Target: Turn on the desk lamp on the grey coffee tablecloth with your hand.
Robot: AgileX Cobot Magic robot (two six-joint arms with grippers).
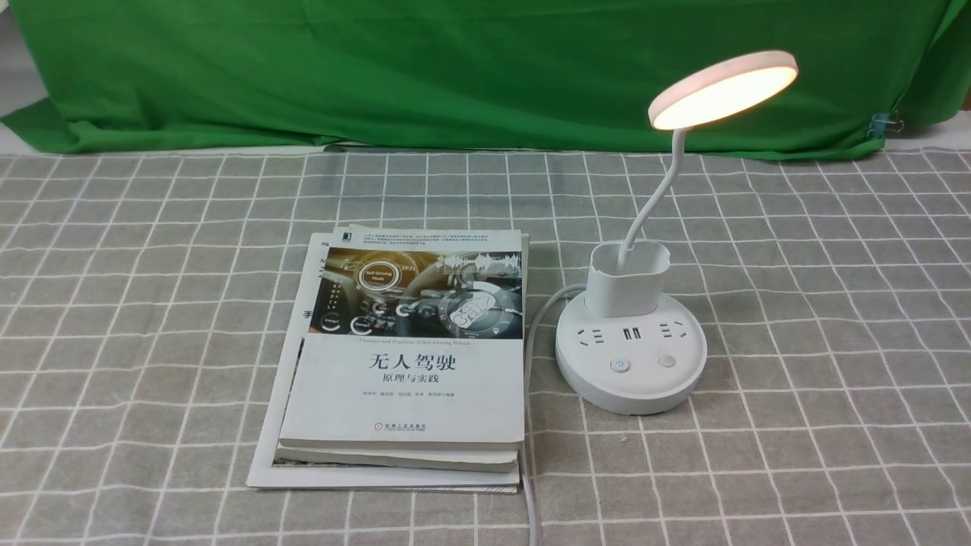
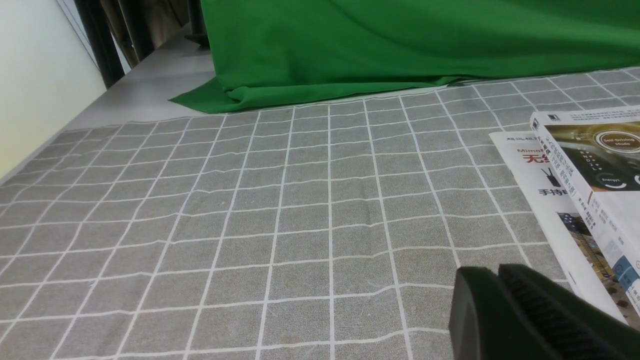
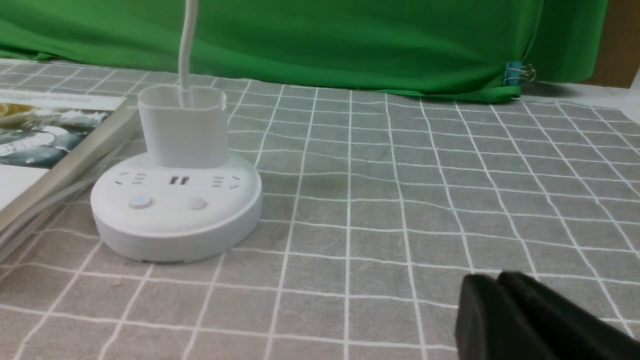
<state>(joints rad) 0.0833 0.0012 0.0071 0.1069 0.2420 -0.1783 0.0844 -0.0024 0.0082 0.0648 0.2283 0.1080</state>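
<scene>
We find the task apparently done: the white plastic desk lamp with its flat round disc head, thin bendy neck and cup-like pen holder is lit, its disc glowing warm yellow-white in the front view. It stands upright on the grey-brown tablecloth gridded with thin white lines, on our right side of the scene, just beside a stack of white paperback books with a car-dashboard picture on the top cover. The lamp's white power cord runs down between its round base and the books, toward the near edge.

On the base, the left of the two round buttons shows a faint blue glow, which we read as the power switch being on; the other button looks plain.

Neither arm appears in the front view. In the wrist views we see the left black gripper low over the bare cloth near the books, and the right black gripper well apart from the lamp base, touching nothing. In both, the two dark fingers lie pressed together with no gap and nothing between them.

We judge that nothing is left beyond keeping clear; a stray sweep of the right arm could nudge the lamp or hit a button again.
</scene>
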